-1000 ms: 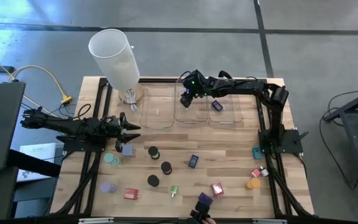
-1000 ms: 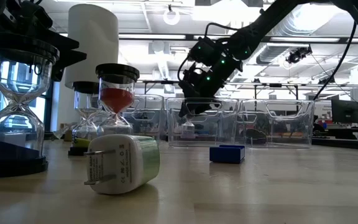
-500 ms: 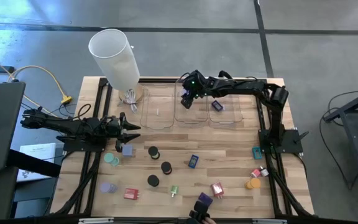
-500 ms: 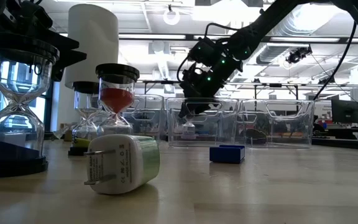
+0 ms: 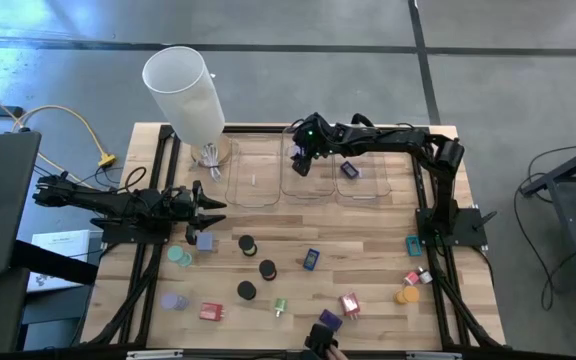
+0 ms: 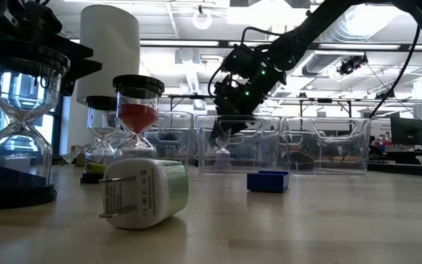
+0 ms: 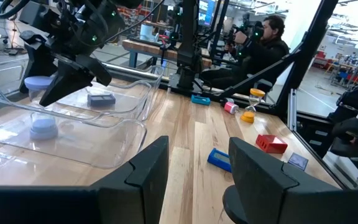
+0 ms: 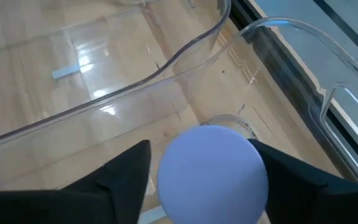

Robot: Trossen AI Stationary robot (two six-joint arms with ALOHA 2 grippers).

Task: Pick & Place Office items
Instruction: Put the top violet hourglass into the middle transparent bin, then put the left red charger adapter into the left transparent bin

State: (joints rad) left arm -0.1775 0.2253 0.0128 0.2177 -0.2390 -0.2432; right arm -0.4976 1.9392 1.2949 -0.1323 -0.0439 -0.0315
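- Light wooden slatted table [image 5: 368, 250], mid-frame in the high view.
- Three clear rectangular plastic trays [image 5: 253, 180] along its upper edge.
- Black round discs [image 5: 247, 244] at centre.
- Lavender cap [image 5: 174, 301], red block [image 5: 210, 312] lower left.
- Orange cap [image 5: 406, 295] lower right.

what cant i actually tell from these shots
- High view: what lies in the middle tray under the right claw; that arm hides it.
- Right wrist view: whether the lavender cap is gripped or resting on the tray; it hides what's beneath it.
- High view: the dark shape by the purple piece, cut off by the bottom edge.
- Low view: most small items, blocked by the hourglasses and the plug.
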